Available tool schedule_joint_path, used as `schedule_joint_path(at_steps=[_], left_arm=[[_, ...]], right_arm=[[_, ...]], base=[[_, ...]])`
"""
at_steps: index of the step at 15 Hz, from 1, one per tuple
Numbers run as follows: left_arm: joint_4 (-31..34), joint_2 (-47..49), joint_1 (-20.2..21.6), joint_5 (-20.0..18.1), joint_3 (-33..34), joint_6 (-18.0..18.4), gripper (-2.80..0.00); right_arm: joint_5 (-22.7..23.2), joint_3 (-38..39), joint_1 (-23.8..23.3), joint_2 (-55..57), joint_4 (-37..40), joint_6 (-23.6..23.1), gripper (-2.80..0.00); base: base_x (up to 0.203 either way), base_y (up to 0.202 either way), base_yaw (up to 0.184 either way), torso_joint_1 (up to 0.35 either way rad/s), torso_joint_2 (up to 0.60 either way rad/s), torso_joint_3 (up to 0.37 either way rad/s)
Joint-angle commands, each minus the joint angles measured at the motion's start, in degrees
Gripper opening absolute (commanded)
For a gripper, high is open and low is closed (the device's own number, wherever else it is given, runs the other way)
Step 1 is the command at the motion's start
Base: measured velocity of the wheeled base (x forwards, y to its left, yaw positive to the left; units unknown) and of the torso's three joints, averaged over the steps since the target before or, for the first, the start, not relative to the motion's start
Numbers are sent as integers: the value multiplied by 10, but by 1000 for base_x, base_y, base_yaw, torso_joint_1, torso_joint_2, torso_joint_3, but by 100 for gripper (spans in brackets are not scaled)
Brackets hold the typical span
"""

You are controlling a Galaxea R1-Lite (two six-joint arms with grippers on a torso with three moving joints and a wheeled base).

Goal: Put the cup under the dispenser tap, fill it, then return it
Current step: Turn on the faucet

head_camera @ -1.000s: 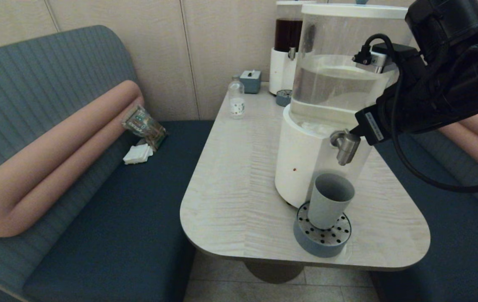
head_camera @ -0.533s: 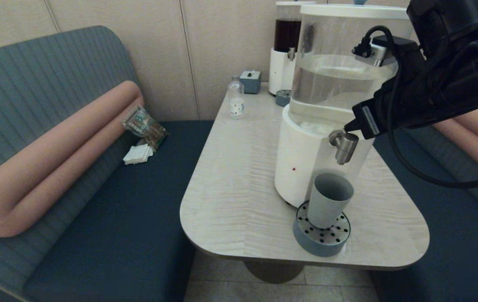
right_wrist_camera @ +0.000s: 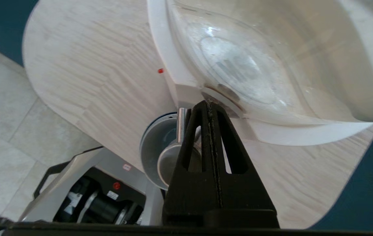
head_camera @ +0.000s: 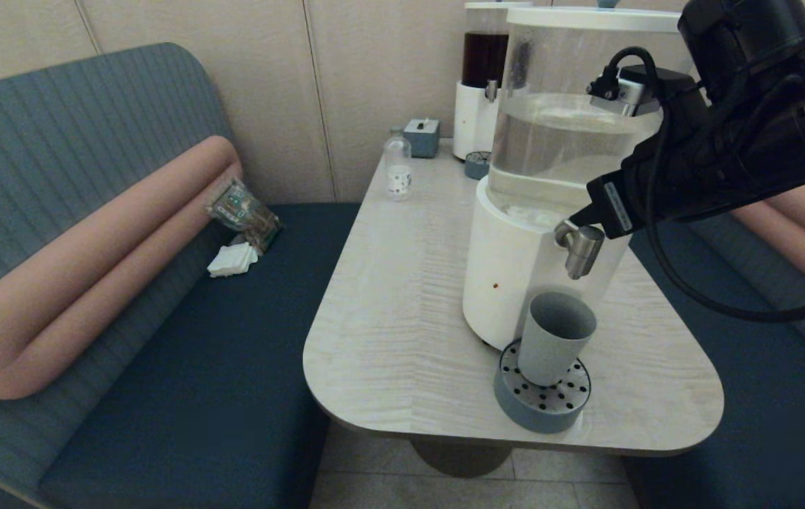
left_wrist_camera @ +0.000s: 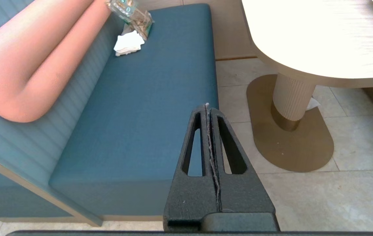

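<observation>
The grey-blue cup (head_camera: 555,338) stands upright on a round perforated drip tray (head_camera: 542,397), directly below the brushed-steel dispenser tap (head_camera: 579,249) of the big white-based dispenser (head_camera: 515,279). My right gripper (head_camera: 576,216) is shut with nothing held, its tip resting on top of the tap where it meets the tank. From the right wrist, the gripper (right_wrist_camera: 208,104) covers most of the tap (right_wrist_camera: 181,119), and the cup's rim (right_wrist_camera: 150,147) shows below it. My left gripper (left_wrist_camera: 207,108) is shut and empty, parked low over the blue bench beside the table.
A small clear bottle (head_camera: 398,170), a grey box (head_camera: 422,136), a second dispenser with dark liquid (head_camera: 481,78) and its small tray (head_camera: 477,164) stand at the table's far end. A packet and a tissue (head_camera: 232,259) lie on the bench (head_camera: 197,367).
My right gripper has shifted slightly left onto the top of the tap. The cup and tray have stayed put.
</observation>
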Motion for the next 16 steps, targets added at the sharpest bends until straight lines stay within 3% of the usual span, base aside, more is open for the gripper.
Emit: schedule_joint_path(at_steps=[1, 9, 16], left_arm=[[0, 1, 0, 0, 0, 0, -280], [0, 1, 0, 0, 0, 0, -280], [0, 1, 0, 0, 0, 0, -280]], right_arm=[[6, 1, 0, -3, 4, 0, -280], [12, 1, -1, 1, 3, 2, -280], [8, 6, -35, -19, -10, 0, -280]], base=[[0, 0, 0, 0, 0, 0], [0, 0, 0, 0, 0, 0], [0, 0, 0, 0, 0, 0]])
